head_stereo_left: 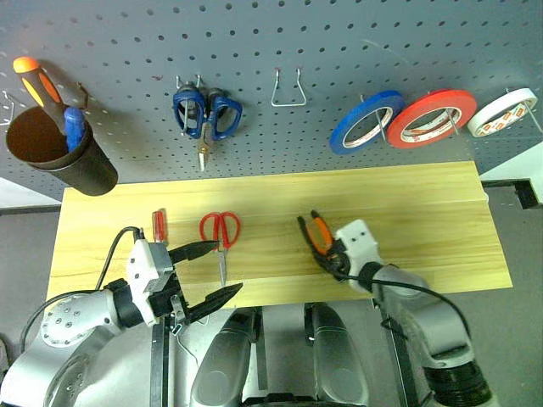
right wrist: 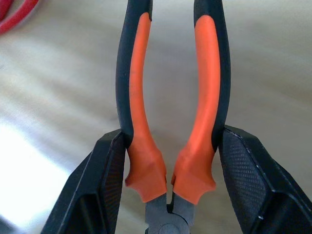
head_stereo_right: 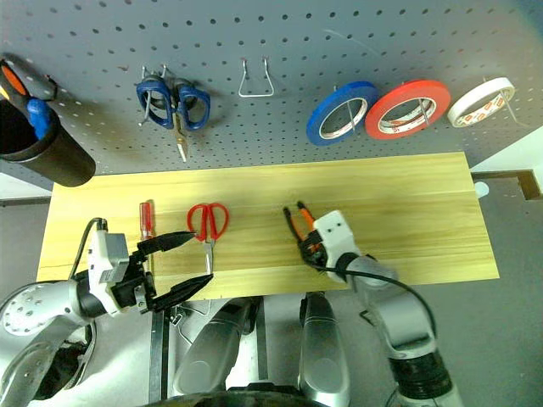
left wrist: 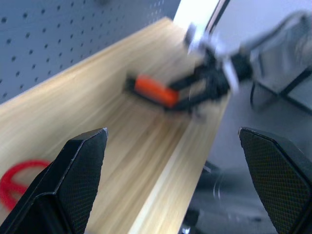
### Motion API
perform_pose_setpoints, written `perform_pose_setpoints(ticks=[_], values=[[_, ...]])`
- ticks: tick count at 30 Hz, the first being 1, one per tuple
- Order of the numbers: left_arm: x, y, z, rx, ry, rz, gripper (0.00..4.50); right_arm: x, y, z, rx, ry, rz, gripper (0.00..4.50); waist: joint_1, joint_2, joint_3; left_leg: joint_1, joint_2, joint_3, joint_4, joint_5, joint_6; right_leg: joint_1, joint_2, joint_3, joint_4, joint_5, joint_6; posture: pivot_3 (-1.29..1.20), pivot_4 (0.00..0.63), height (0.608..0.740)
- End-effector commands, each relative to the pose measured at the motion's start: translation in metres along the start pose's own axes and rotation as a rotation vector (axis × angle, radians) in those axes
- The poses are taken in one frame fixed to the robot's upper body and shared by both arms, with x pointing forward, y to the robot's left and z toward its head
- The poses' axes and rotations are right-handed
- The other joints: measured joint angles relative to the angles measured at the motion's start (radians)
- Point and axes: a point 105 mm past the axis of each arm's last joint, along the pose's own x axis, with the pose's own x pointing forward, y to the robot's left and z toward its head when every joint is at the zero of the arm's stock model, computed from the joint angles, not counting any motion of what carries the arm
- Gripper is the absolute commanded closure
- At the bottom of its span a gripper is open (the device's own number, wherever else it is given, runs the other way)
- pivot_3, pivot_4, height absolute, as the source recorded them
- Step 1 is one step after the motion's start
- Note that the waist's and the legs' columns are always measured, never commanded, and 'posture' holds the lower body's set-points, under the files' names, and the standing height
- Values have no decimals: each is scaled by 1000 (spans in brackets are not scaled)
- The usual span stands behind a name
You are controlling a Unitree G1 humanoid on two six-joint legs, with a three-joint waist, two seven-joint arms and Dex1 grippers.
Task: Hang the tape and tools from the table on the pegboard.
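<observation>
While your right gripper [right wrist: 168,185] clamps the one rubbery orange-and-black pliers [right wrist: 170,97], your left gripper [head_stereo_left: 208,271] gapes over grainy table [head_stereo_left: 407,203], three tape rings hang.

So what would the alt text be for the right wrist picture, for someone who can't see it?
Close-up from the robot's right wrist: its right tool, with two black fingers, is closed around a pair of pliers near the pivot, the orange-and-black handles pointing away from the camera. Below lies the pale wooden table, with a curved bit of red scissors handle at one corner.
</observation>
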Motion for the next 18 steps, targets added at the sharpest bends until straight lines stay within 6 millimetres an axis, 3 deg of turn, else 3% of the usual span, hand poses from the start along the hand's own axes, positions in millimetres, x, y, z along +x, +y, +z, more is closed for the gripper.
perform_pose_setpoints(ticks=[1, 11, 18], values=[[-3, 2, 5, 27, -14, -10, 0, -22, -3, 27, -49, -115, 26, 1976, 8, -1, -1, 0, 0, 0, 0, 0, 0, 0, 0, 0, 0, 0, 0, 106, 367, 710], [3, 17, 12, 83, -73, -23, 0, -59, -6, 51, -126, -247, 108, 1976, 39, -5, -3, 0, 0, -1, 1, 0, 0, 2, 0, -2, -2, 1, 0, 106, 337, 710], [5, 14, 20, 93, -156, -31, 0, -77, -3, 70, -131, -353, 202, 1976, 34, -9, -7, 0, 0, 0, 1, 0, 0, 2, 0, -3, -2, 1, 1, 106, 322, 710]])
